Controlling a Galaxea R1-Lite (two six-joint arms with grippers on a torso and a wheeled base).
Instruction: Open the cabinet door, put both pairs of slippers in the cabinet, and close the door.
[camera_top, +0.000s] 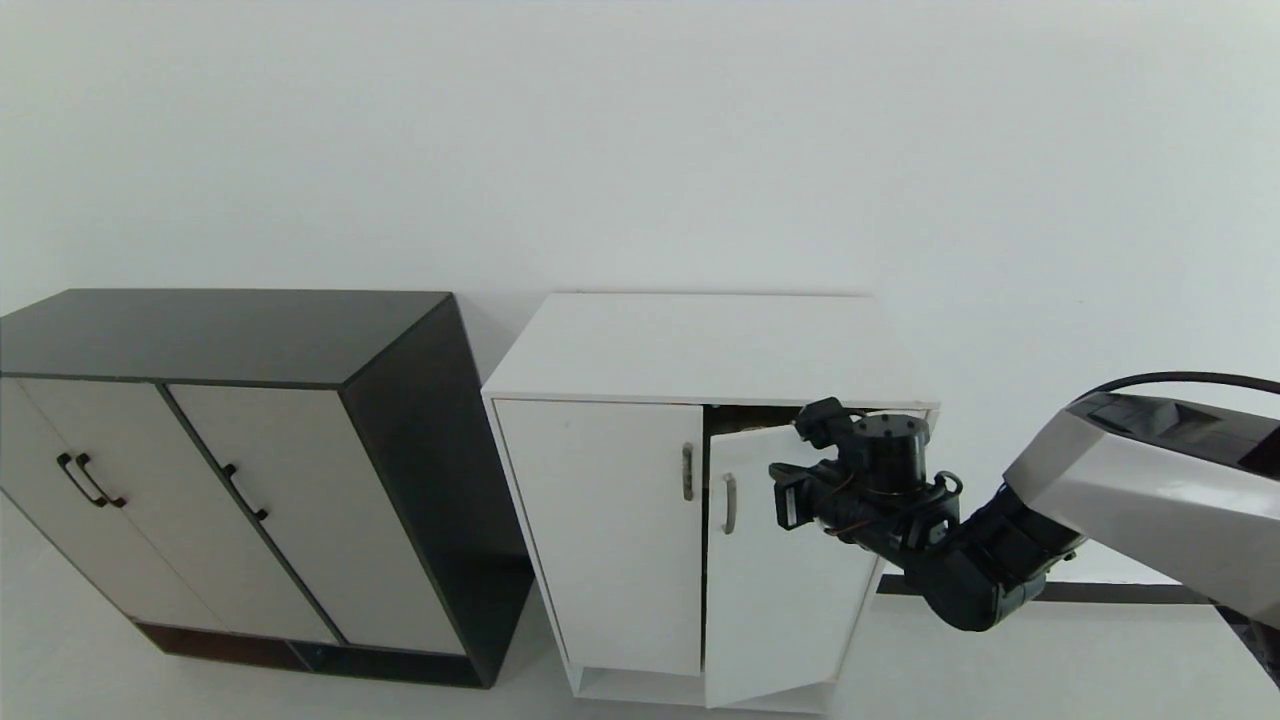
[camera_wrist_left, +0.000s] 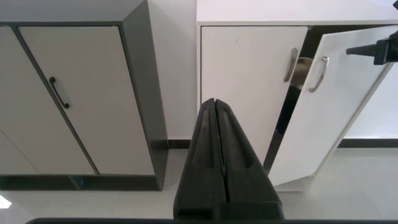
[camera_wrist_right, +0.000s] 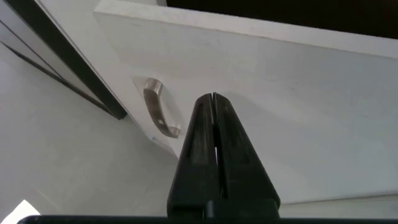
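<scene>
- White cabinet (camera_top: 690, 345) is standing against the wall at the centre of the head view. This is the task's cabinet, w/ two plain white doors.
- Dark cabinet (camera_top: 220, 330) is sitting just beside it on the left. Its three pale doors are lying shut, and it looks to be playing no part in the job.
- R door (camera_top: 780, 600) of the white cabinet is hanging ajar. Its handle edge is swinging out toward the robot, and the hinge side is on the right.
- L door (camera_top: 600, 530) is sitting flush and shut.
- Dark gap (camera_top: 740, 415) is showing above the ajar door's top edge. The inside is too dark to tell what the cabinet is holding, so progress w/ the slippers can't be judged.
- R arm (camera_top: 960, 570) is coming in from the right and hanging in front of the ajar door's upper part.
- R gripper (camera_wrist_right: 215, 98) is carrying nothing, its fingers pressed together. It is pointing at the door's outer face near the R handle (camera_wrist_right: 158, 115). Whether it is touching the panel can't be told.
- Judgement: closed fingers aimed at the flat panel, not round the handle, are prob. serving as a pusher to swing the door. The direction can't be called.
- L gripper (camera_wrist_left: 216, 106) is also closed on nothing and is hanging well apart from both cabinets. It is facing the seam between them, prob. parked to stay out of the door's arc.
- L handle (camera_top: 687, 471) is sitting just beside the R door's handle edge.
</scene>
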